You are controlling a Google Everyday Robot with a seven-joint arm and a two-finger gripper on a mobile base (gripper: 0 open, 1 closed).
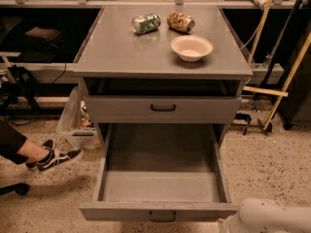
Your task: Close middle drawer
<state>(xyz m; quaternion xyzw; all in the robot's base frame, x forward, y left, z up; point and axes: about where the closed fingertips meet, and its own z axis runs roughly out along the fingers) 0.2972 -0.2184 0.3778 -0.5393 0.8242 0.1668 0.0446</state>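
Note:
The middle drawer [163, 183] is pulled far out of the grey cabinet [121, 47] toward me. Its long side walls, flat grey floor and narrow front panel with a small dark bar handle [163, 218] all show, and nothing lies inside it. Above it, a similar grey drawer [163, 108] shows a taller flat face with a dark handle. My gripper is out of view. Only a white rounded part of my arm [274, 217] shows at the bottom right corner, beside the right end of the drawer's front panel.
On the cabinet top lie a green can [146, 23], a brown can [181, 22] and a pale bowl [191, 47]. A person's leg and sneaker [56, 158] are on the floor at the left, next to a plastic bag [73, 118]. Wooden poles [286, 84] lean at the right.

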